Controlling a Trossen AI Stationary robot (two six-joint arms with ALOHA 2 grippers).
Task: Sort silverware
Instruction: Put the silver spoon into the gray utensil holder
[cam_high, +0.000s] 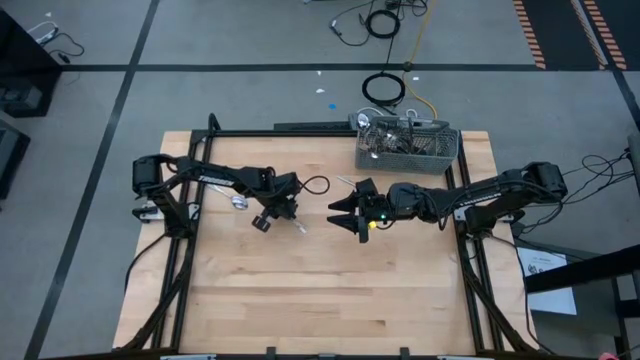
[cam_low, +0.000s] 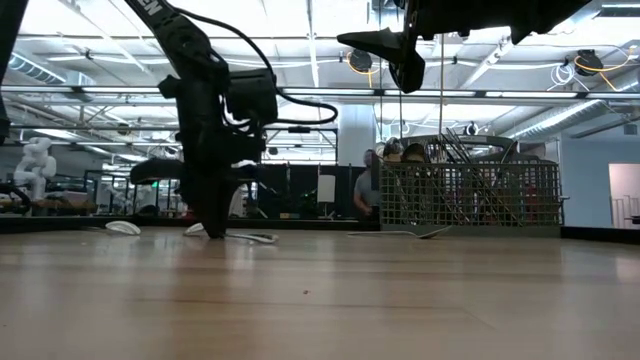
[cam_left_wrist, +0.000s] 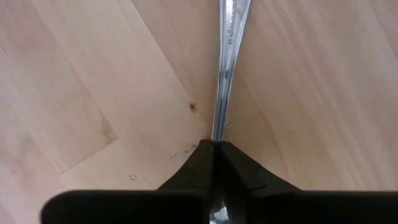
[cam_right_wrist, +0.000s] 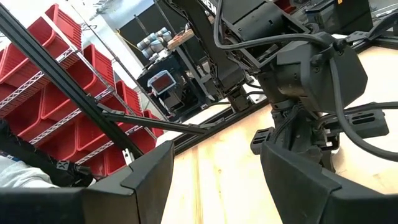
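- The left end effector (cam_high: 291, 213) is down at the light wooden desk (cam_high: 330, 290), near the middle and a bit toward the left side.
- Its two dark fingers (cam_left_wrist: 205, 163) are pinched tight on a thin shiny silver metal piece of silverware (cam_left_wrist: 225, 74). The piece lies flat on the wood and points away from the fingers. You cannot tell if it is a fork, a spoon or a knife.
- In the low view, the left end effector (cam_low: 213, 225) reaches all the way down to the desk top.
- The right end effector (cam_high: 342, 213) hangs up in the air over the middle of the desk, close to the left one but not touching it. Its two dark fingers (cam_right_wrist: 143, 177) are spread wide apart and nothing is between them.
- A grey wire-mesh basket (cam_high: 408, 147) sits at the far edge of the desk, toward the right side. It is packed with many shiny silver metal forks, spoons and knives (cam_high: 395, 135) that stick up out of it.
- A shiny round-ended spoon (cam_high: 239, 200) lies by itself on the desk, near the left arm.
- In the low view, a few more small silver pieces (cam_low: 250, 236) lie flat on the desk near the left end effector, and another thin one (cam_low: 400, 233) lies just in front of the basket.
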